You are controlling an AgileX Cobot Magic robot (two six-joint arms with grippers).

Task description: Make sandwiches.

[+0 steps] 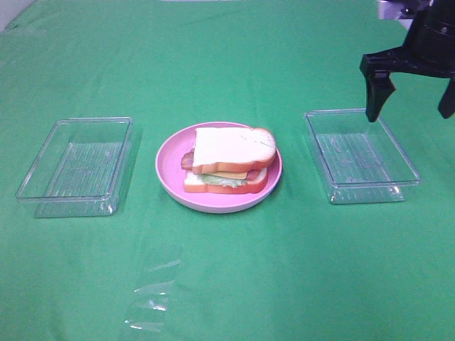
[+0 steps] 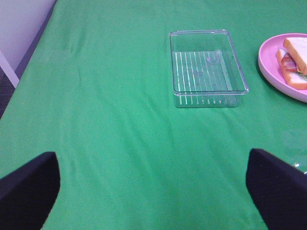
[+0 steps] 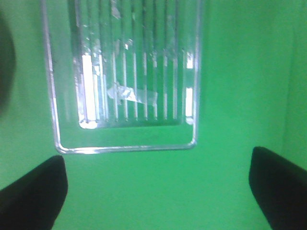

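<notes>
The sandwich (image 1: pixel 229 163) is sitting assembled on the pink plate (image 1: pixel 170 160), near the middle of the green cloth. Two white slices with orange-brown crusts are lying flat, the top one sitting slightly askew over the lower. Green lettuce, a yellow cheese square and reddish-brown bacon are showing between them, the bacon poking out at the left edge.

Green cloth (image 1: pixel 227 284) covers the table, matt and softly creased. Two clear plastic trays (image 1: pixel 77 165) (image 1: pixel 360 155), glossy, with ribbed floors catching bright glints. Pink plate (image 1: pixel 170 167) looks like smooth plastic with a soft sheen. The sandwich (image 1: pixel 231 160) reads as moulded toy plastic, slightly shiny on the crust. Right gripper (image 1: pixel 411 106) is matt black plastic. A clear glossy film scrap (image 1: pixel 151 307) lies on the cloth.
</notes>
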